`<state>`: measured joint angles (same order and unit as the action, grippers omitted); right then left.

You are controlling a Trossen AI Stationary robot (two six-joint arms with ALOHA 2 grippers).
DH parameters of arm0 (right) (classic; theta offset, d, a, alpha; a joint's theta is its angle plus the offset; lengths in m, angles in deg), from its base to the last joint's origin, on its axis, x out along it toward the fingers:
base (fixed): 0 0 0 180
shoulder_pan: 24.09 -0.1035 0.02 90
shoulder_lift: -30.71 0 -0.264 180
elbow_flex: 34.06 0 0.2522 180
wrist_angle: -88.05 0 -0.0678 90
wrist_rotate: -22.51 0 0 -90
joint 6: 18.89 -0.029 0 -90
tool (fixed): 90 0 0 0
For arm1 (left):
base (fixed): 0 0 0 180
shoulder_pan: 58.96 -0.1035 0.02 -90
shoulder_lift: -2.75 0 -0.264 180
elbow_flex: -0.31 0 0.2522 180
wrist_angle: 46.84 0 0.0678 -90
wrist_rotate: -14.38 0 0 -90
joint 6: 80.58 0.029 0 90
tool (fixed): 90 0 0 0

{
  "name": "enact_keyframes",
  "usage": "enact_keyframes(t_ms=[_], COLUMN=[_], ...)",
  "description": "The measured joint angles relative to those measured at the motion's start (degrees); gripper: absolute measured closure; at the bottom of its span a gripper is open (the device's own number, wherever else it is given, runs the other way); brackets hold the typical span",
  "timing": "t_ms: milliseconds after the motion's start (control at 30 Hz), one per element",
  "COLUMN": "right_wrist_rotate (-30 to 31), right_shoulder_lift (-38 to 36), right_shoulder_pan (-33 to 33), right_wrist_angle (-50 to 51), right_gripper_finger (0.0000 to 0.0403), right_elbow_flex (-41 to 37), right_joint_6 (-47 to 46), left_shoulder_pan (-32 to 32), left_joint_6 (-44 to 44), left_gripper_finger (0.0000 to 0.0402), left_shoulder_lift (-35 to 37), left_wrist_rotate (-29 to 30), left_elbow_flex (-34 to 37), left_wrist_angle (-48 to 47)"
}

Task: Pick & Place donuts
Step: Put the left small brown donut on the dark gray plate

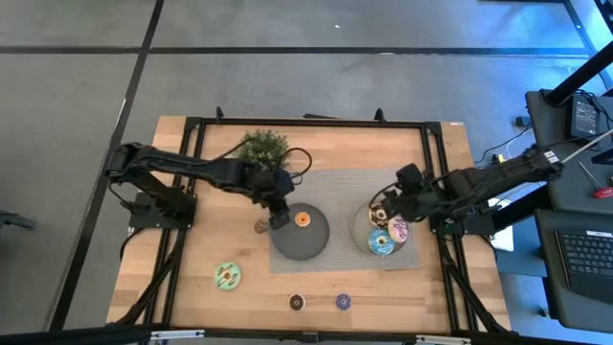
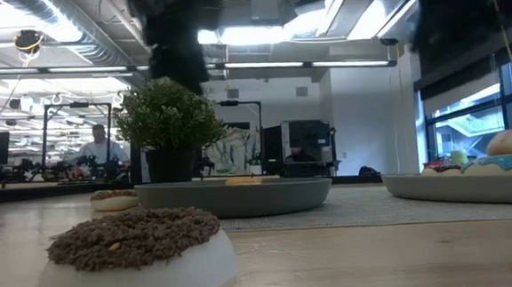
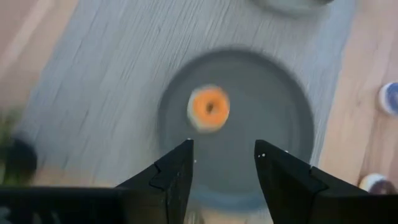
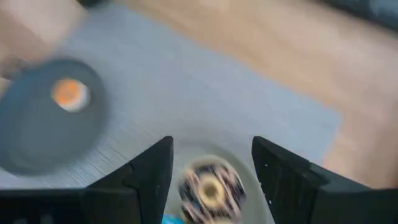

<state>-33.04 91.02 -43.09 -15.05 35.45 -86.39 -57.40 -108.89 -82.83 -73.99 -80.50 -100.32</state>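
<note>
The donuts are split between two dishes and the bare table. The mini orange donut [image 1: 303,219] lies alone on the dark grey plate [image 1: 311,244], a little toward its far side. The pale grey bowl [image 1: 358,230], to the right of the plate, already holds several: the chocolate sprinkled donut [image 1: 380,215], the pink donut [image 1: 398,229] and the blue donut [image 1: 381,242], crowded together. Outside the dishes, the green donut [image 1: 227,277] sits toward the near left of the table, a small brown mini donut [image 1: 261,227] lies just off the plate's left edge, and the dark brown mini donut [image 1: 297,303] and purple mini donut [image 1: 343,302] rest side by side near the front edge.

The left gripper [image 1: 280,216] hangs at the plate's left rim with its fingers spread and nothing between them; in its wrist view the orange ring lies straight ahead of the gap. The right gripper [image 1: 390,203] is over the far side of the bowl, fingers likewise apart and empty, with the chocolate donut right under them.

What the next pick turns on: the brown mini lies just left of the left gripper (almost beside it), so the left arm is plainly the nearer one. The rings are round, so approach angle should matter little.

A potted plant [image 1: 262,149] stands behind the left gripper; the dishes sit on a grey mat [image 1: 340,187].
</note>
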Motion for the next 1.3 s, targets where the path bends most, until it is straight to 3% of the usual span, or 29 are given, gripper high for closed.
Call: enact_keyframes(t_ms=[133,267,467,600,767,900,1000,1300], right_wrist_rotate=[0.34,-1.43,-4.76,-6.36,-7.14,-9.29,-10.53,-11.9], right_shoulder_lift=[-0.05,0.37,0.88,0.83,0.83,0.83,0.83,0.83], right_shoulder_pan=[2.99,6.49,10.79,13.01,15.09,16.36,17.4,19.49], right_wrist_angle=[-10.31,-16.7,-19.35,-20.24,-21.0,-22.43,-23.54,-23.63], right_gripper_finger=[0.0182,0.0182,0.0182,0.0182,0.0182,0.0182,0.0182,0.0182], right_elbow_flex=[0.41,0.19,0.16,0.12,0.12,0.12,0.12,0.12], right_joint_6=[13.85,21.62,27.09,28.92,29.36,31.47,32.34,33.54], left_shoulder_pan=[1.75,3.95,8.21,10.76,10.91,10.38,10.24,9.12], left_joint_6=[-6.81,-18.43,-31.84,-33.78,-45.95,-50.48,-50.92,-53.39], left_gripper_finger=[0.0238,0.0239,0.0237,0.024,0.0238,0.0239,0.0242,0.0244], left_shoulder_lift=[0.43,-0.22,-0.24,-0.24,-0.74,-0.79,-0.79,-0.79], left_wrist_rotate=[0.0,1.26,6.88,7.28,7.13,4.96,6.64,5.77], left_elbow_flex=[-0.02,0.0,0.09,0.09,4.34,9.52,11.81,15.99], left_wrist_angle=[-6.37,-12.45,-16.1,-16.17,-19.09,-14.28,-9.13,-5.5])
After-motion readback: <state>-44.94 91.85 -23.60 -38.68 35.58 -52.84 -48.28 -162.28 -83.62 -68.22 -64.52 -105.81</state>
